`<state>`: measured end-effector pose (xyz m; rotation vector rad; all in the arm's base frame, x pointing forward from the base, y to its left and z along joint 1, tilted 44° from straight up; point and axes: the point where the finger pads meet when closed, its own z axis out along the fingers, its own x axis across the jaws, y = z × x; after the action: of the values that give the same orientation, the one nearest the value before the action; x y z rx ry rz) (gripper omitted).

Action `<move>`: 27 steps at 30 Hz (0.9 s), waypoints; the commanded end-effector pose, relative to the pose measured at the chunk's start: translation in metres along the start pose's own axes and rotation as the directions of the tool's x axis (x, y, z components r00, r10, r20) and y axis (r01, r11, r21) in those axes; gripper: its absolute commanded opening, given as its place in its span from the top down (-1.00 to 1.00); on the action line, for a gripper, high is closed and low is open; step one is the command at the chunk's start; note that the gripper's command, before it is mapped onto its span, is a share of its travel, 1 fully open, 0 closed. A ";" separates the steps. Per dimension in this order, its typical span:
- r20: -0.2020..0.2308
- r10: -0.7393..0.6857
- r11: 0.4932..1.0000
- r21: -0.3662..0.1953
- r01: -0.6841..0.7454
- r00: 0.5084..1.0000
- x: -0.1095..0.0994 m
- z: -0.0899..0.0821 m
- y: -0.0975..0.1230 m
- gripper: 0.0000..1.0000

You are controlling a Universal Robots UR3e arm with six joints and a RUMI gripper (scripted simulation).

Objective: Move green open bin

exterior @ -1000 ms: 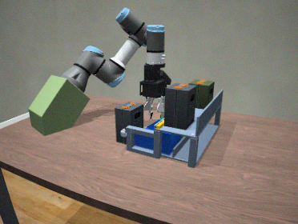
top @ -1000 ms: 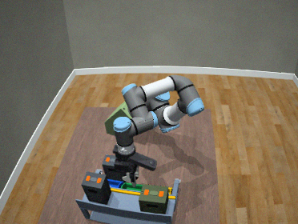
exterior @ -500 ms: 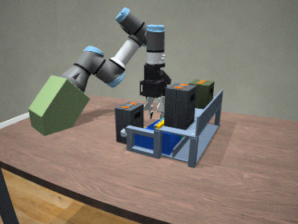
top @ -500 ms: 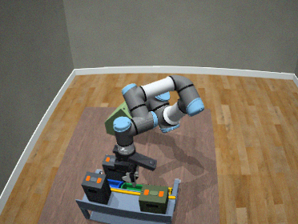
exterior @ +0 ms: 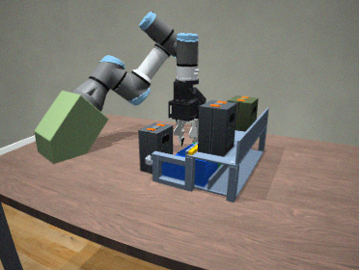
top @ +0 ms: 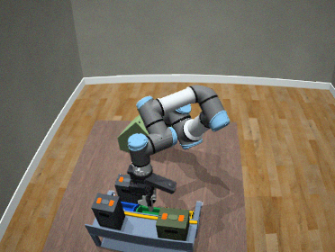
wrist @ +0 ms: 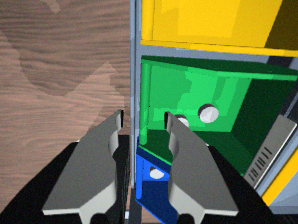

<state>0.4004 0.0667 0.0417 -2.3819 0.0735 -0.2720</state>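
Note:
The green open bin [wrist: 200,115] sits in the grey shelf [top: 144,229] between a yellow bin [wrist: 210,22] and a blue bin [wrist: 152,185]. Round white parts [wrist: 207,113] lie inside it. In the top view only a strip of the green bin [top: 146,209] shows under the arm. My gripper [wrist: 144,112] hangs just above the shelf, pointing down. Its fingers are part open and straddle the shelf's thin side wall and the bin's near wall. Nothing is gripped between them. The gripper also shows in the top view [top: 146,195] and in the exterior view [exterior: 187,135].
Dark boxes with orange tabs stand on and beside the shelf [exterior: 227,164]: a tall black one [exterior: 217,126], an olive one [exterior: 243,111] and a black one outside it [exterior: 155,145]. The arm's green base block [exterior: 69,126] is at the left. The brown table spreads around the shelf.

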 end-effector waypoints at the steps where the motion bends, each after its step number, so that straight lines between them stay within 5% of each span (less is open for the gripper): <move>1: -0.002 -0.001 1.000 -0.001 0.001 1.000 0.001 0.001 0.000 0.47; 27: -0.002 -0.001 1.000 -0.001 0.001 1.000 0.001 0.015 0.000 0.47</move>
<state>0.4037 0.0768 0.0310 -2.3818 0.0735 -0.2719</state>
